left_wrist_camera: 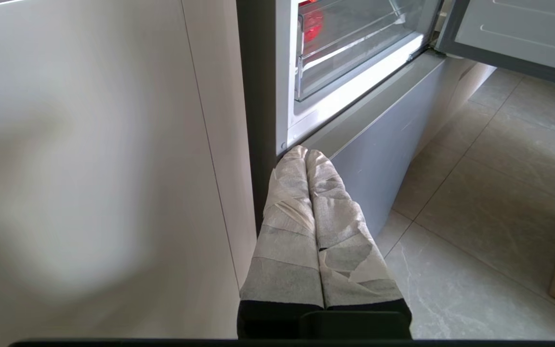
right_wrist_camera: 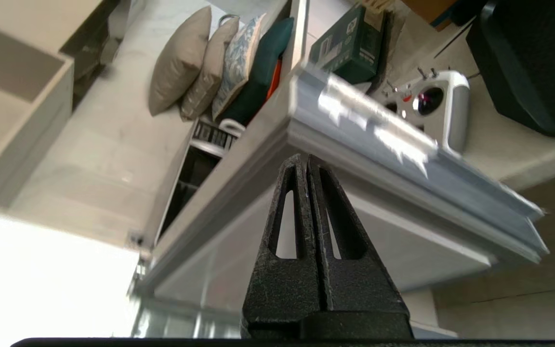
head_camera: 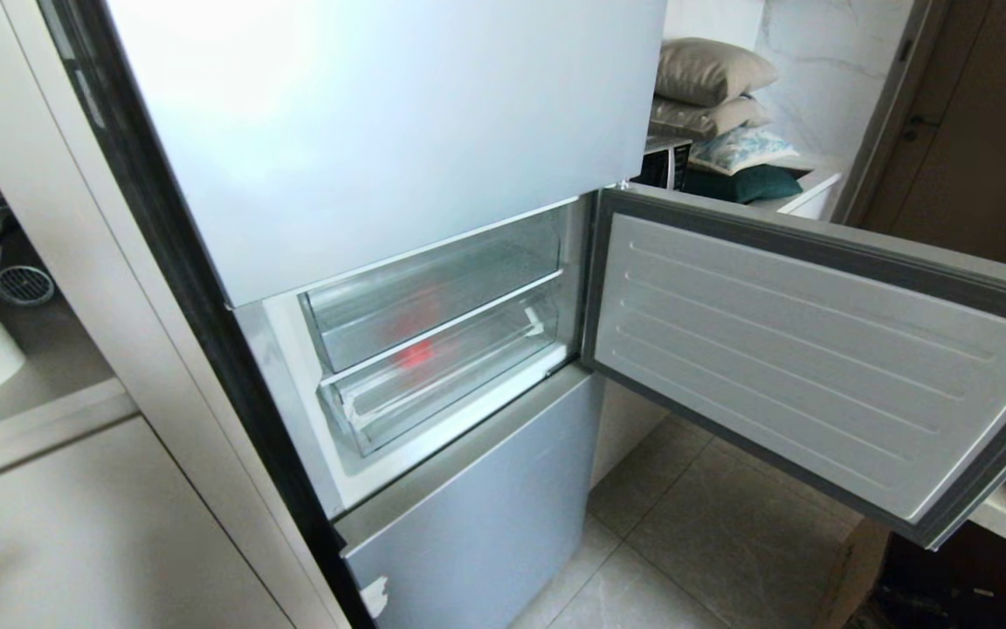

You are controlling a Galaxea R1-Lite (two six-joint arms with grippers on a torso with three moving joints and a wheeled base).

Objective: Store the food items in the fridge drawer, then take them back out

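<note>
Clear, see-through plastic: wide shallow fridge drawer (head_camera: 446, 371) with ribbed floor, pushed in, in the open middle compartment under another clear plastic bin (head_camera: 433, 297). Behind the clear fronts, a blurred red glow (head_camera: 416, 354), presumably the glossy round food items (left_wrist_camera: 312, 24); lying inside, though which of the two compartments cannot be told, nor whether one piece or two. In the left wrist view, red visible again through the clear plastic at the compartment's near corner.

Swung wide to the right, the grey compartment door (head_camera: 809, 367) with ribbed white inner liner, level over the pale tiled floor (head_camera: 713, 524). Above the compartment, the frosted grey-blue upper fridge panel (head_camera: 381, 114); below, the matching lower panel (head_camera: 477, 515). Stacked beige, patterned and dark green cushions (head_camera: 717, 96) beyond the door.

Left gripper (left_wrist_camera: 305, 153), fingers wrapped in pale tape, pressed together and holding nothing, low beside the fridge's lower left corner, tips near the sill edge. Right gripper (right_wrist_camera: 305, 161), black slotted fingers closed flat against each other, empty, pointing at the outer edge of the open door, just beside it; touching or not, cannot tell. Neither arm within the head view.
</note>
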